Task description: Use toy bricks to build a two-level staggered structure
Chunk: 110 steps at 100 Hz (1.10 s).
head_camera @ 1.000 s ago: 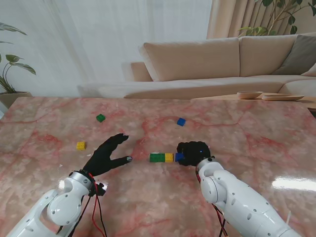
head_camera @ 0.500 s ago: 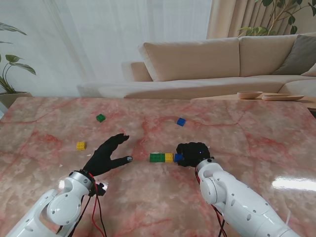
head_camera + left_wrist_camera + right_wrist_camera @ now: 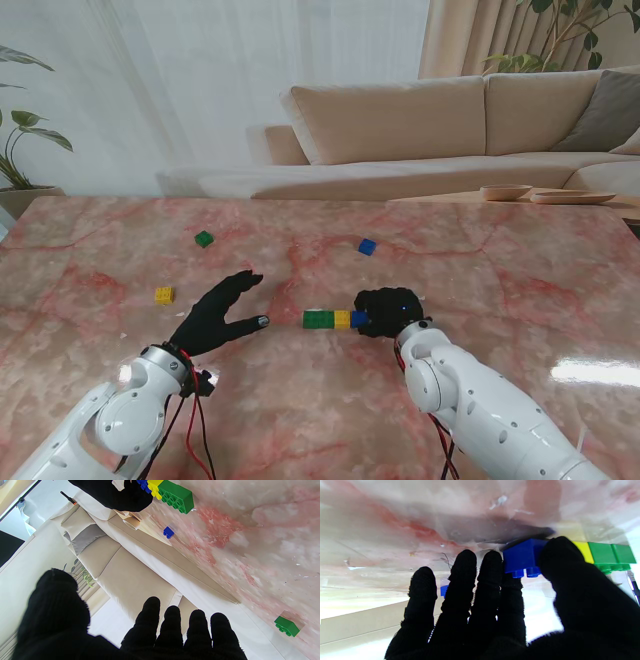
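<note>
A row of three bricks (image 3: 336, 319) is lying near the middle of the table (image 3: 520, 290), with the right hand (image 3: 392, 311) touching its right end and the left hand (image 3: 215, 312) resting apart to its left. Two loose bricks (image 3: 204, 238) (image 3: 164, 295) are sitting toward the table's left edge, and another brick (image 3: 367, 246) is lying behind the row, toward the far edge.

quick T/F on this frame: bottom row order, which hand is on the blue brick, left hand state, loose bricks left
1. The row reads green, yellow, blue from my left. True.
2. The left hand holds the blue brick. False: the right hand is on it.
3. The left hand is open, holding nothing. True.
4. A second level is already stacked. False: single level only.
5. The loose yellow brick lies right of the row. False: on the left.
</note>
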Tool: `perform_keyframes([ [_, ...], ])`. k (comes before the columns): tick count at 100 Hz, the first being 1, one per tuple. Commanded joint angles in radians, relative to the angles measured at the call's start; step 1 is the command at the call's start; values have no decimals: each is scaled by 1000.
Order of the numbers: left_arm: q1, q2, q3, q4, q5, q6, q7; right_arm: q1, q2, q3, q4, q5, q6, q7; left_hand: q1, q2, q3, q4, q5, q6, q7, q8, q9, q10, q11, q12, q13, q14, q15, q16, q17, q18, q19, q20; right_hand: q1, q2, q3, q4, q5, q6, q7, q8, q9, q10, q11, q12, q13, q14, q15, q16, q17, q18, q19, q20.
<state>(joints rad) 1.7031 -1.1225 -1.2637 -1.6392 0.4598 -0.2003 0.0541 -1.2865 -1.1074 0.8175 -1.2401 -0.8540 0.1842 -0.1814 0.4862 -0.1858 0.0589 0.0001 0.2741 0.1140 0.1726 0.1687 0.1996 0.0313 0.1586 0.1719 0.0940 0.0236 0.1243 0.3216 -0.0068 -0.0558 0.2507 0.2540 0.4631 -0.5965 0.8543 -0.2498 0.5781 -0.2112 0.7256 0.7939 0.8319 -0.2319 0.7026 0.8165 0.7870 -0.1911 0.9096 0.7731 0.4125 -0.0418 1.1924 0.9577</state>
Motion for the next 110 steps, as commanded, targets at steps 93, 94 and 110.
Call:
perform_keyframes([
  [93,6,2,-1,-5,-8,-3,-7,-12,3,-6,15,10,-39,38,-15,65,-1,19,31,-5,-13,9,-11,-12,13,5,-16,-46,-31,-14,-8,-43,-43,16,-44,6,-21,121,-5,38,-112,53,-77,26,-52,-78,-74,3,-44,-16,-38,-18,9,41],
  [94,6,2,-1,-5,-8,-3,-7,-12,3,-6,16,10,-39,38,-14,65,-1,20,32,-5,-13,9,-11,-12,13,5,-16,-46,-31,-14,-8,-43,-43,16,-45,7,-23,121,-7,39,-113,53,-80,26,-52,-78,-76,3,-45,-17,-39,-18,8,41],
  [110,6,2,-1,-6,-8,-3,-6,-14,3,-3,14,9,-42,36,-14,66,-3,19,30,-5,-14,9,-12,-12,12,4,-17,-45,-31,-14,-7,-44,-43,17,-51,40,-161,140,-75,80,-179,45,-168,40,-75,-96,-138,2,-59,-21,-75,-28,-26,44],
])
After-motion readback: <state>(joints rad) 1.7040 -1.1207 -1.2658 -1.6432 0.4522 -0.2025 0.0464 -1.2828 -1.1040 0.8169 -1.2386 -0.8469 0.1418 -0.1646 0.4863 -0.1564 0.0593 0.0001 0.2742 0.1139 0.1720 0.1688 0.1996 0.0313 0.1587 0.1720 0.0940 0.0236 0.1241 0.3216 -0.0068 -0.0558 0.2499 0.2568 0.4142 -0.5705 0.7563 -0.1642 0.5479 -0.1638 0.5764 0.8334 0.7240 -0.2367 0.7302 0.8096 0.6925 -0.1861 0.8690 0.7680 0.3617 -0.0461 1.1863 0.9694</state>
